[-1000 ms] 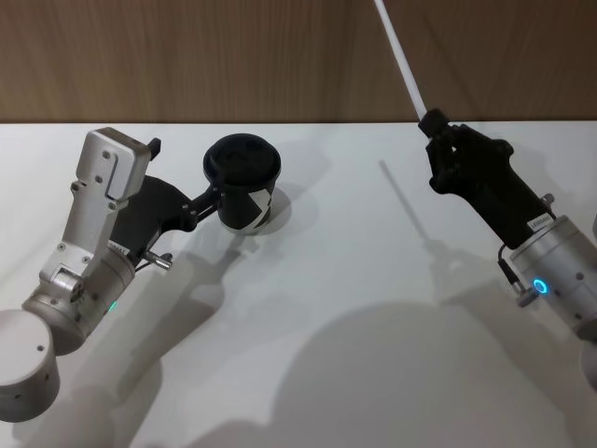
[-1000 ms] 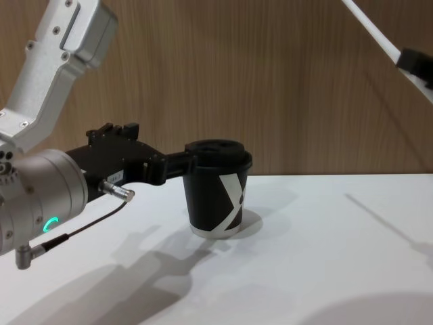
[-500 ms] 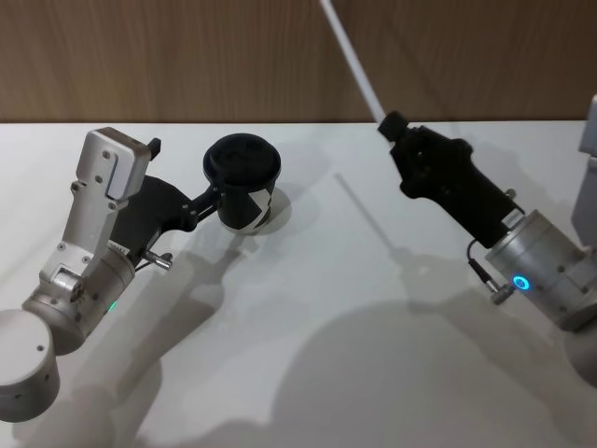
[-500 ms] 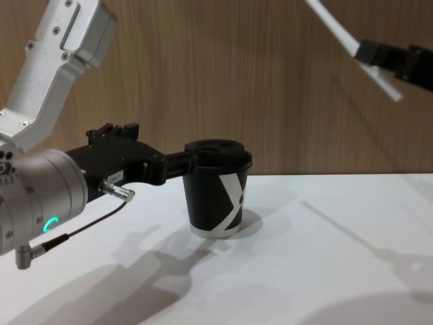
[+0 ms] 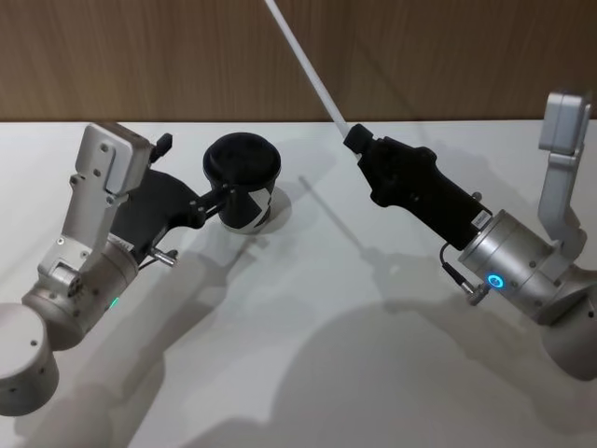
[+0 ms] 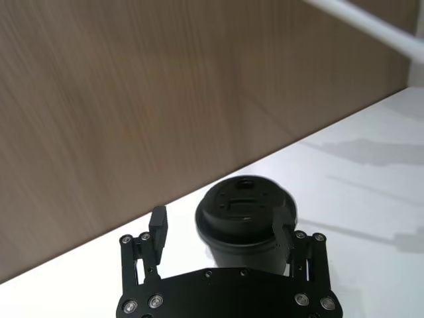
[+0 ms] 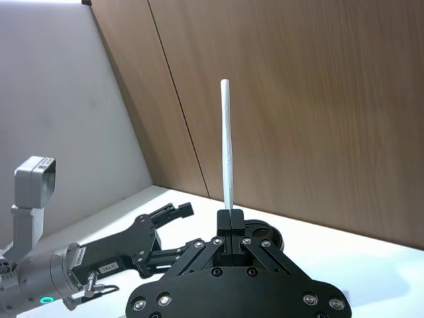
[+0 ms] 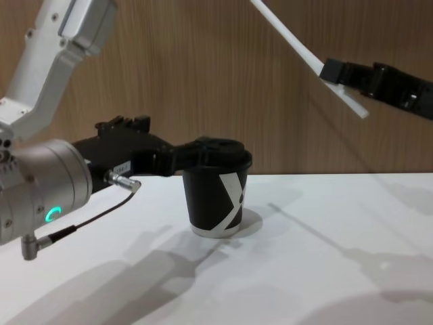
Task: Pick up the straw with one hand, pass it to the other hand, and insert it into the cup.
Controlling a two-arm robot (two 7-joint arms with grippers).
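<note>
The black cup [image 5: 244, 182] with its lid and white X mark stands on the white table [image 5: 308, 327]. My left gripper [image 5: 222, 193] sits at the cup's rim on its left side. In the left wrist view the left gripper [image 6: 219, 224] is open, one finger against the cup [image 6: 245, 212] and the other apart from it. My right gripper [image 5: 356, 140] hangs in the air to the right of the cup, shut on the lower part of the white straw [image 5: 308, 67]. The straw [image 8: 287, 37] slants up and to the left, its short lower end jutting below the gripper [image 8: 333, 71].
A wooden wall [image 5: 448, 56] runs along the table's far edge. The right arm's silver wrist [image 5: 508, 271] with a blue light hovers over the right side of the table. The left arm's silver wrist [image 8: 40, 189] fills the near left.
My right gripper has carried the straw leftward, closer to the cup. The left gripper has risen slightly at the cup's rim.
</note>
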